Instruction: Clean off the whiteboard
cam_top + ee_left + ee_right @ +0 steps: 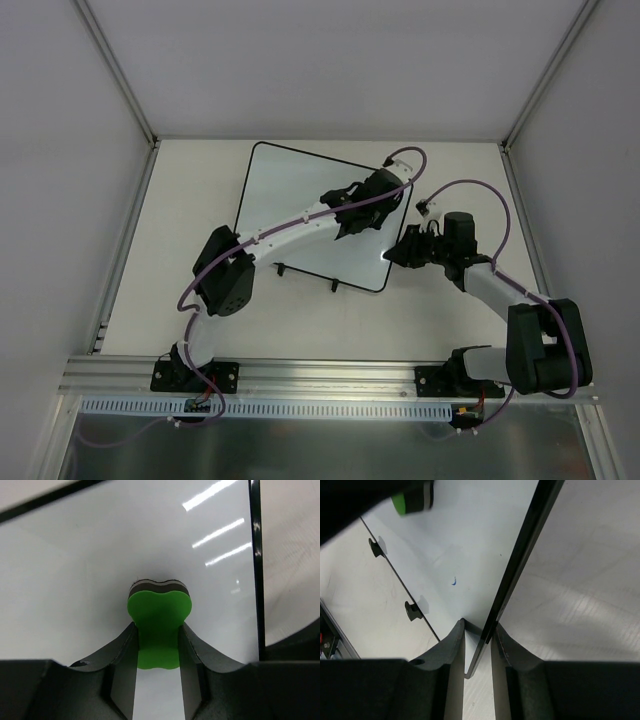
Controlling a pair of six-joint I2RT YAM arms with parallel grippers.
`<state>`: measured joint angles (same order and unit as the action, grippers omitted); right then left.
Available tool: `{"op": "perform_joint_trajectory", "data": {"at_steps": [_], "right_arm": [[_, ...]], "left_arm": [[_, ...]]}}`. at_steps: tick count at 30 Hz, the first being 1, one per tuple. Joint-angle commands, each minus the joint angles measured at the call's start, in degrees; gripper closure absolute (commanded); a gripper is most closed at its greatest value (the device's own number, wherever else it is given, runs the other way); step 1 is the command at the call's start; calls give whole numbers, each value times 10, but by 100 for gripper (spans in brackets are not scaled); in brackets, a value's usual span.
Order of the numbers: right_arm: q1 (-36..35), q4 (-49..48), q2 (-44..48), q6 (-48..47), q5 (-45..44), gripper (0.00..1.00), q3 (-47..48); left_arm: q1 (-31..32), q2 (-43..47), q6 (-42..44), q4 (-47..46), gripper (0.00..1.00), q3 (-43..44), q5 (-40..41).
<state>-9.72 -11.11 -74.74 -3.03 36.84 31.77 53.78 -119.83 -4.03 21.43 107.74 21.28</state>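
Wiping looks to be the step in hand: the left gripper (pixel 158 630), jaws clamped on a green eraser (pixel 159 611), holds it above the whiteboard (pixel 290 195) lying flat toward the counter's (pixel 180 300) far edge, the right gripper (pixel 478 630) pinches its rim, and a blue fleck (pixel 454 582) nearer the counter's near edge likely needs the next pass.

We log the whiteboard (pixel 100 555) as smooth and glossy, with light streaks mirrored at the upper right of the left wrist view. Its black rim (pixel 255 555) looks like shiny plastic. The green eraser (pixel 159 615) is matt and foam-like, backed by a dark felt-like layer. Left gripper (pixel 158 645) fingers (pixel 121 665): matt black plastic. Table (pixel 590 580): matt, faintly grained. Rail (pixel 330 372): brushed metal.
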Motion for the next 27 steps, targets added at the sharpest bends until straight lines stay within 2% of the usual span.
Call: {"op": "perform_joint_trajectory", "data": {"at_steps": [1,5,14,27], "right_arm": [[-19,-2,14,-43,-12,100,5],[-19,1,15,-44,-15,100,6],[-19,1,12,-42,-15,100,8],[-19,0,4,-41,-13,100,7]], "left_arm": [[13,24,-89,16,100,-52,-12],[24,27,-138,16,100,-73,-7],[49,-4,-164,15,100,-75,17],[56,-10,-229,13,100,-156,25]]}}
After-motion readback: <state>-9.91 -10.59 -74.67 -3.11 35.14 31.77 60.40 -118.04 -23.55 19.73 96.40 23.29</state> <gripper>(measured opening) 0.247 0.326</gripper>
